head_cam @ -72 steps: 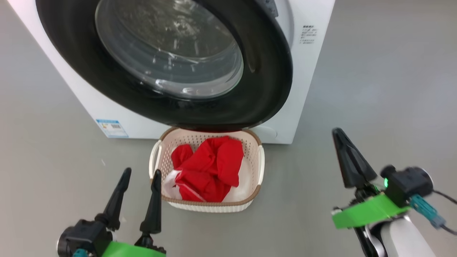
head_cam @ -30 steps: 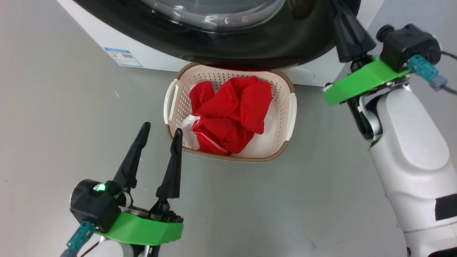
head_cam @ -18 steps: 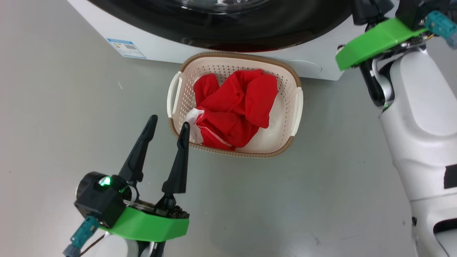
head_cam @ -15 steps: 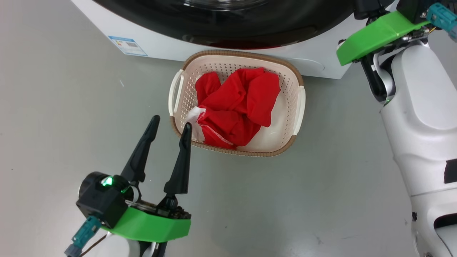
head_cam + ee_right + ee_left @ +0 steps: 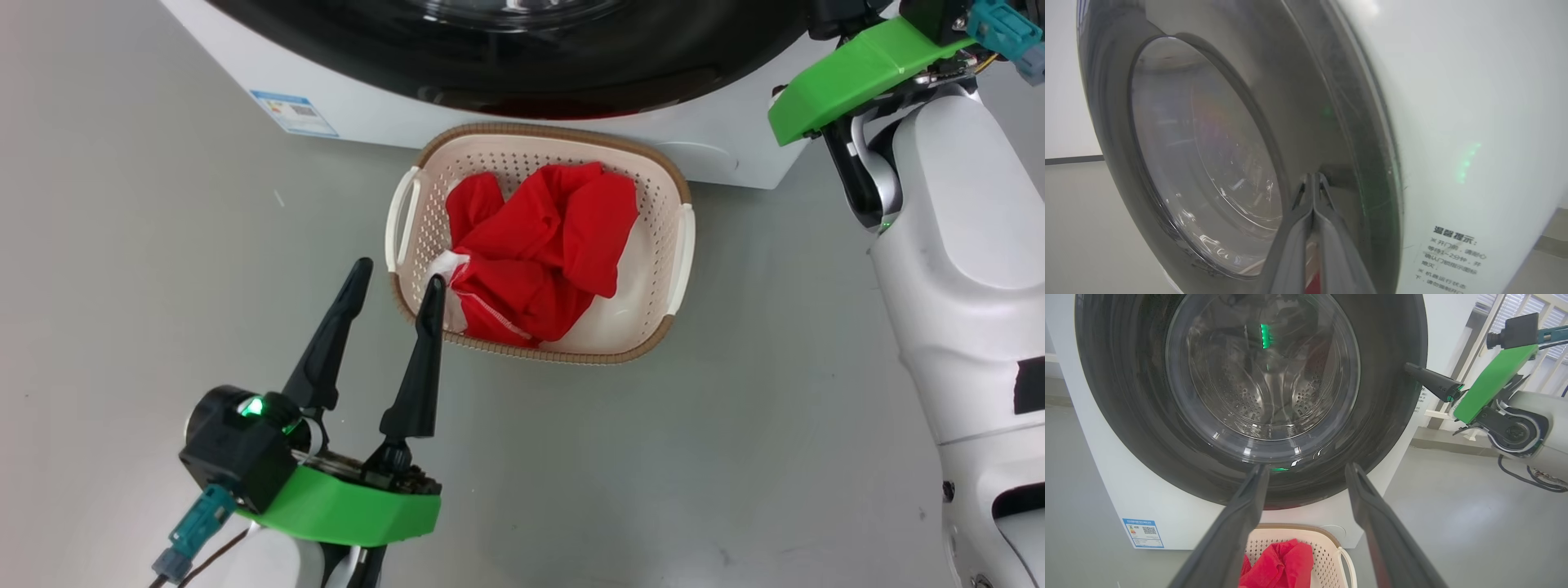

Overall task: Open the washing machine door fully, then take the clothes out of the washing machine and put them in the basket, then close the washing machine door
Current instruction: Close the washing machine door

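The glossy black washing machine door (image 5: 531,73) with its clear glass bowl (image 5: 1261,371) lies flat against the white washing machine (image 5: 367,114). Below it on the floor stands the cream basket (image 5: 682,245) holding the red clothes (image 5: 539,245) with white parts. My left gripper (image 5: 397,273) is open and empty at the basket's near left corner; in the left wrist view its fingers (image 5: 1241,522) frame the door's lower edge. My right gripper (image 5: 1312,176) is shut, empty, with its tips at the door's right rim (image 5: 1372,163), also seen as the right gripper (image 5: 1410,368) from the left wrist.
A blue label sticker (image 5: 294,113) sits low on the machine's front, and a printed text label (image 5: 1453,253) on its right side. My white right forearm (image 5: 963,286) stands at the right. Grey floor (image 5: 653,474) surrounds the basket. A pale railing (image 5: 1490,326) lies beyond the machine.
The head camera has tilted, so the right gripper's fingers have left the head view at the top. The left gripper has crept slightly towards the basket. Clothes and basket lie unchanged.
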### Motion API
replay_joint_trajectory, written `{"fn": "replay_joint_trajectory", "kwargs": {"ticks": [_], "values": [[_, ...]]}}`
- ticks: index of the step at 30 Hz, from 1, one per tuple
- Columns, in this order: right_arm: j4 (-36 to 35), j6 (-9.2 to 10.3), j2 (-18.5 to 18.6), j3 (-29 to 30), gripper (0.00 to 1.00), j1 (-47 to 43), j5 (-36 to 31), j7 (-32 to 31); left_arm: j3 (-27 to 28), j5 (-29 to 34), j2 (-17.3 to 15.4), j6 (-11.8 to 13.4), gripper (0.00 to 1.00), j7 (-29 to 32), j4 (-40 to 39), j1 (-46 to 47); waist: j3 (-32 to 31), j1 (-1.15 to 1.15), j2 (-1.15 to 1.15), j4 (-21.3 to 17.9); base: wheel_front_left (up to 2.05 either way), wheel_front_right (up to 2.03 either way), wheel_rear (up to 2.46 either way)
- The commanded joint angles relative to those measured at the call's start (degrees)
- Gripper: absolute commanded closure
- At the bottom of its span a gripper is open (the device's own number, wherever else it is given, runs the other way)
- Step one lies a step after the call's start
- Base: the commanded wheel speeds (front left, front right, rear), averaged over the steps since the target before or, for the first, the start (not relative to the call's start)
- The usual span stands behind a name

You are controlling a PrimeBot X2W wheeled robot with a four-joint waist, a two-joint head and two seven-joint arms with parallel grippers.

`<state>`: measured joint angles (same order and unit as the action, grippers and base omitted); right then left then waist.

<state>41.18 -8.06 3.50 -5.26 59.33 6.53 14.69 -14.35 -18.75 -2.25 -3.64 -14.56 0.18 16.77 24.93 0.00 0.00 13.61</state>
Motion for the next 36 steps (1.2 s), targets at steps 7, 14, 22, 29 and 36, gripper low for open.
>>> {"fn": "replay_joint_trajectory", "kwargs": {"ticks": [7, 14, 22, 29, 36], "values": [[-4.9, 0.57, -0.6, -2.6, 0.46, -6.7, 4.9, 0.3, 2.7, -0.7, -0.6, 0.2, 0.00, -0.4, -0.4, -0.5, -3.0, 0.00, 0.00, -3.0, 0.00, 0.00, 0.00], [-9.5, 0.57, -0.6, -3.5, 0.00, -13.7, 7.7, 0.3, 3.4, -0.9, -0.6, 0.9, 0.00, -0.4, 0.4, -1.3, -5.3, 0.00, 0.00, -5.0, 0.00, 0.00, 0.00], [-17.4, 0.57, -0.6, -2.7, 0.00, -24.7, 7.6, 0.3, 4.4, -0.9, -0.7, 1.4, 0.00, -0.4, 1.7, -2.6, -8.6, 0.00, 0.00, -8.1, 0.00, 0.00, 0.00], [-24.5, 0.57, -0.6, 0.8, 0.00, -32.4, 6.3, 0.3, 5.5, -0.4, -1.4, 1.4, 0.00, -0.4, 2.6, -4.3, -11.5, 0.00, 0.00, -11.2, 0.00, 0.00, 0.00], [-29.5, 0.57, -0.6, 4.8, 0.00, -38.9, 3.4, 0.3, 7.0, -0.3, -1.4, 2.4, 0.00, -0.4, 3.6, -5.8, -14.4, 0.00, 0.00, -12.9, 0.00, 0.00, 0.00]]}}
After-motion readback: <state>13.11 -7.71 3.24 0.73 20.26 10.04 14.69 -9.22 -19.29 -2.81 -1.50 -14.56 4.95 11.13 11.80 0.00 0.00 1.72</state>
